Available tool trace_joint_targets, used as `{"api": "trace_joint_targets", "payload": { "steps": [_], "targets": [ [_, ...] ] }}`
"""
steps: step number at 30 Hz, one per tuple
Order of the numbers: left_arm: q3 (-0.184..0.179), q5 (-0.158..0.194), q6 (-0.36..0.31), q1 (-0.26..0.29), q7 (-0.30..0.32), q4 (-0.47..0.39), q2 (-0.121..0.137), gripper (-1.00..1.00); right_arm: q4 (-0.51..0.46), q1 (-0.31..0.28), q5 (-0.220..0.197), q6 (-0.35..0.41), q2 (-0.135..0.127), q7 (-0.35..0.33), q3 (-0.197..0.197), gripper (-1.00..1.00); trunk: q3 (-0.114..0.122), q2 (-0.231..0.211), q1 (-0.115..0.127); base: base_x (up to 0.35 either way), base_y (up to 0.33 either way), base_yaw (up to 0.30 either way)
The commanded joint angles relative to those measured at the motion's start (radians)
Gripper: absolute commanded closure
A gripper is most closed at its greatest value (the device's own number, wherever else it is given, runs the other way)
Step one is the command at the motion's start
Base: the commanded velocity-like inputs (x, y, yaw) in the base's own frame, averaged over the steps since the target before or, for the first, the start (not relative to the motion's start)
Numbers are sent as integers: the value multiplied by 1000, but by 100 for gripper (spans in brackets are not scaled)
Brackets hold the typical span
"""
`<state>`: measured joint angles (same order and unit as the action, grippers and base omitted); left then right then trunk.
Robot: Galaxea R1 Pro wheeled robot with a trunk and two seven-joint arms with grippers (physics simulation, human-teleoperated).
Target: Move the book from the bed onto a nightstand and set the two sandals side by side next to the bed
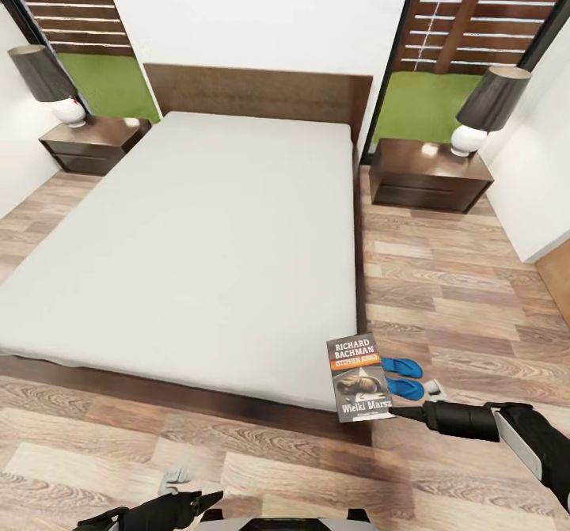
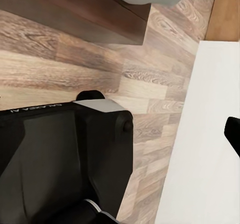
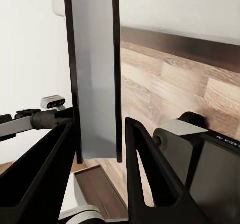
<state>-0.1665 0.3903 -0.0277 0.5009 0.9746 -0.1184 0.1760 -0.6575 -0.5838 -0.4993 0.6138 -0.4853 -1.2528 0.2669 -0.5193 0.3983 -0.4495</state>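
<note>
The book (image 1: 360, 377), dark-covered with "RICHARD BACHMAN" in white, hangs cover-up over the near right corner of the bed (image 1: 198, 238). My right gripper (image 1: 393, 413) is shut on its lower right corner. In the right wrist view the book (image 3: 95, 73) shows edge-on, pinched between the two black fingers (image 3: 145, 169). Two blue sandals (image 1: 404, 378) lie side by side on the wood floor, close to the bed's right side and just beyond the book. My left gripper (image 1: 212, 501) hovers low over the floor in front of the bed; how its jaws stand is unclear.
Dark nightstands stand either side of the headboard, left (image 1: 95, 143) and right (image 1: 427, 173), each carrying a lamp (image 1: 475, 119). A white wall and a wooden panel (image 1: 558, 278) bound the right side. Small grey cameras sit on my arms.
</note>
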Motion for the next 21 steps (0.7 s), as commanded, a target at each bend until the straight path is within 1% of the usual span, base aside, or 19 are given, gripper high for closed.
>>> {"api": "trace_joint_targets", "payload": {
  "steps": [1, 21],
  "targets": [
    [-8, 10, -3, 1, 3, 0, 0, -100, -1, -1, -11, 9, -1, 1, 5, 100, -1, 2, -1, 0, 0, 232],
    [-8, 10, -3, 1, 3, 0, 0, -100, -1, -1, -10, 9, -1, 1, 5, 100, -1, 2, -1, 0, 0, 222]
  ]
}}
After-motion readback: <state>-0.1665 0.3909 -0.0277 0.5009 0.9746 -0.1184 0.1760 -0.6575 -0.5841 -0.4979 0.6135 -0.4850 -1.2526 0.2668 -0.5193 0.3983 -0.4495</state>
